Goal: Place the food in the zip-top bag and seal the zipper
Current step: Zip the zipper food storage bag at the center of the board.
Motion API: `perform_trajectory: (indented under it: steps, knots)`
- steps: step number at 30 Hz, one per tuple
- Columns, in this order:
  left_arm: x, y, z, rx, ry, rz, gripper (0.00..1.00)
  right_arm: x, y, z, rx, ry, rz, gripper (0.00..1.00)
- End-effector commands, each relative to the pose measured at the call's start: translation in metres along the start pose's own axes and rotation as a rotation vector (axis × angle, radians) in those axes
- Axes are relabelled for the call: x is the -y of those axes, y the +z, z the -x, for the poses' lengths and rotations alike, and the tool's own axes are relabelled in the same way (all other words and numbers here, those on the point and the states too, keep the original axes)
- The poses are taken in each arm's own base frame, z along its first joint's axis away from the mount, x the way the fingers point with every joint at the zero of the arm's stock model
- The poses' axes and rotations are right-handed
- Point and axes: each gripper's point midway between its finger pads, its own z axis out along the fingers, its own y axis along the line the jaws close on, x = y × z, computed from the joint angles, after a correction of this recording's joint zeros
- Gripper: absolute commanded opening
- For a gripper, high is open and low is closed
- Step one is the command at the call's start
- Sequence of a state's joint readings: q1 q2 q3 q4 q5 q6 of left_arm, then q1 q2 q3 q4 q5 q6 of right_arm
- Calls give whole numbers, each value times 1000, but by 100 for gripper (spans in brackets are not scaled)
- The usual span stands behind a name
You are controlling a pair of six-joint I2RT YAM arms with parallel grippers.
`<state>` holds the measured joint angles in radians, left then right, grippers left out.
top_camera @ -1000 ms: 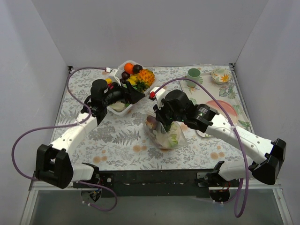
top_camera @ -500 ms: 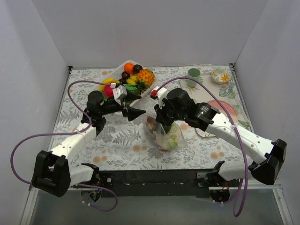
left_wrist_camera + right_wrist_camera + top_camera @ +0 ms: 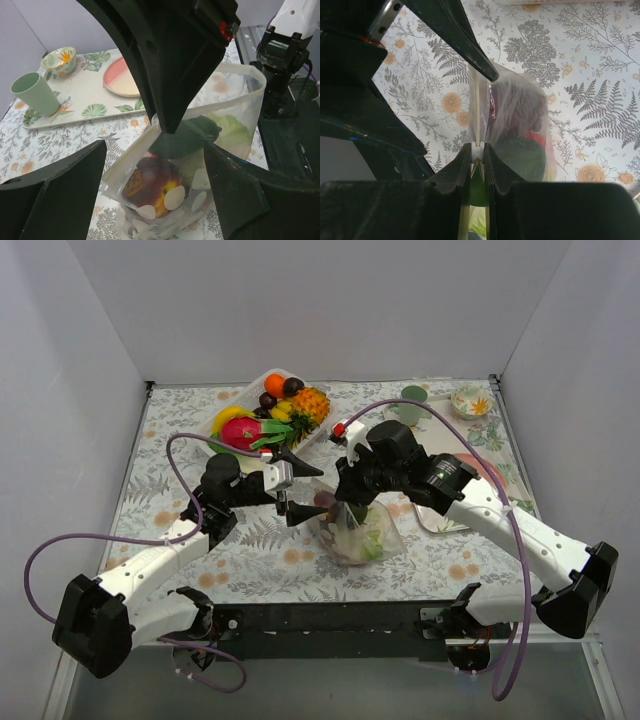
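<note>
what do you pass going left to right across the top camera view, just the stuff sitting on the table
food tray → clear bag → green cup → small bowl

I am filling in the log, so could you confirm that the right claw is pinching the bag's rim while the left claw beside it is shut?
Not quite: the left claw is open, its fingers spread wide in the left wrist view. The right claw is indeed pinching the rim of the zip-top bag.
</note>
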<state>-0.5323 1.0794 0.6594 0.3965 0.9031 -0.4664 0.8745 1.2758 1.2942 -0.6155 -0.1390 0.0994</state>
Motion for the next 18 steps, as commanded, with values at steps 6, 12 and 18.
perform_trajectory:
  steps: [6,12,18]
  knots:
    - [-11,3,-10,-61,59,61,78,-21,-28,22,120,-14,93,16]
    - [-6,6,-8,-54,29,20,75,-25,-32,15,130,-18,111,16]
    - [3,10,-11,-48,-15,-41,65,-23,-32,15,136,-19,105,16]
